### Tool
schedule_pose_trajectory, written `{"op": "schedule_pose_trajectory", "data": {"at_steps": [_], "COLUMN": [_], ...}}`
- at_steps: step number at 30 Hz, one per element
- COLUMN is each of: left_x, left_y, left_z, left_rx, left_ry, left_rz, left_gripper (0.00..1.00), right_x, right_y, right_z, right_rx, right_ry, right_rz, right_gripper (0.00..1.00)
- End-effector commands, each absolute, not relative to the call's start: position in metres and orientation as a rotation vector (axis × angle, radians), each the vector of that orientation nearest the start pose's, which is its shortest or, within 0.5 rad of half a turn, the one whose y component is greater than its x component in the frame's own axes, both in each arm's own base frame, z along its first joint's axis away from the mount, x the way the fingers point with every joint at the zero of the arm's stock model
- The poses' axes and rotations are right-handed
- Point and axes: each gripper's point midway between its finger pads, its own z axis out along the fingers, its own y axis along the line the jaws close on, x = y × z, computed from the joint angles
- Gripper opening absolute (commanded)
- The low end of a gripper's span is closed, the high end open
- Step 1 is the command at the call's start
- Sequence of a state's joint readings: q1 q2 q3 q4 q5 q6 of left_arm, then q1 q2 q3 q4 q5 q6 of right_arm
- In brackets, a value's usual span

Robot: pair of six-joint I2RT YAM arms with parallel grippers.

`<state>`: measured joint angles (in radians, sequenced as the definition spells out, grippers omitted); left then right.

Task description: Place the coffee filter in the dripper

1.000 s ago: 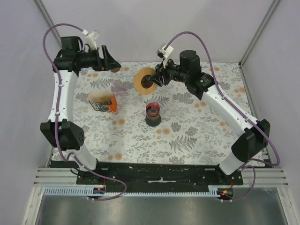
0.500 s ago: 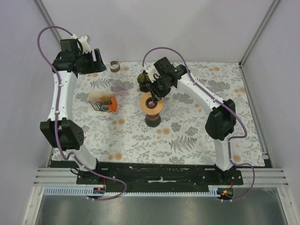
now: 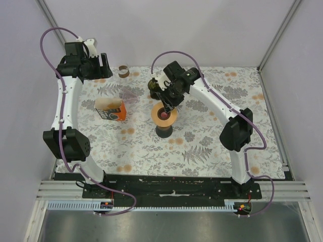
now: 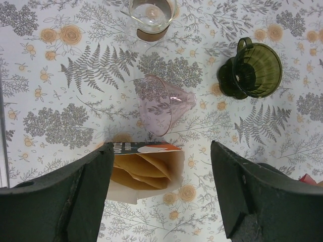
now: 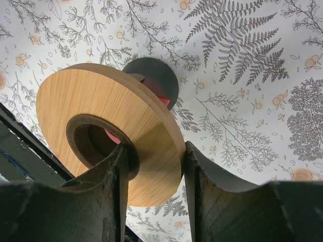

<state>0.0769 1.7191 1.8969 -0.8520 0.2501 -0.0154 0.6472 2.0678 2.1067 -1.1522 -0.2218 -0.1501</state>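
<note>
The orange coffee filter box (image 3: 111, 110) lies on the table at left; brown paper filters (image 4: 141, 169) show in its open end. A clear pink dripper (image 4: 164, 103) lies on its side just beyond the box, and a green dripper (image 4: 251, 70) stands further right. My left gripper (image 4: 161, 151) is open and empty, high above the box, at the back left in the top view (image 3: 106, 65). My right gripper (image 5: 154, 156) is shut on the rim of a wooden ring (image 5: 108, 126), holding it just over a dark cup (image 3: 164, 130) with a red inside.
A glass jar with a brown band (image 4: 150, 15) stands at the table's far edge, behind the pink dripper. The green dripper (image 3: 153, 86) sits close behind my right gripper (image 3: 165, 103). The floral cloth (image 3: 212, 146) covers the table.
My right arm has lowered the wooden ring from high above the table to just over the dark cup. My left gripper has drawn back to the left and turned downward.
</note>
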Motion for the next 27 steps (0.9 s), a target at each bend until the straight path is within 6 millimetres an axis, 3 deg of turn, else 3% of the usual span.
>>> {"op": "schedule_pose_trajectory", "data": {"at_steps": [1,6,10,14,19,27], "left_x": [0.455,0.454,0.454,0.455,0.457,0.463], "left_y": [-0.007,-0.006,-0.007,-0.006,0.0,0.046], "left_z": [0.319,0.319,0.321,0.32,0.317,0.29], "left_rx": [0.084,0.09,0.094,0.098,0.088,0.056], "left_ry": [2.158,2.157,2.152,2.155,2.161,2.279], "left_rz": [-0.203,-0.2,-0.199,-0.196,-0.162,-0.061], "left_gripper": [0.82,0.82,0.82,0.82,0.84,0.86], "right_x": [0.343,0.347,0.349,0.351,0.354,0.361], "right_y": [0.312,0.315,0.316,0.319,0.324,0.319], "right_z": [0.179,0.165,0.165,0.17,0.192,0.251], "right_rx": [-1.138,-1.137,-1.135,-1.133,-1.124,-1.091], "right_ry": [2.477,2.506,2.499,2.474,2.405,2.232], "right_rz": [0.497,0.483,0.467,0.467,0.48,0.451], "right_gripper": [0.0,0.09,0.36,0.55,0.8,0.95]}}
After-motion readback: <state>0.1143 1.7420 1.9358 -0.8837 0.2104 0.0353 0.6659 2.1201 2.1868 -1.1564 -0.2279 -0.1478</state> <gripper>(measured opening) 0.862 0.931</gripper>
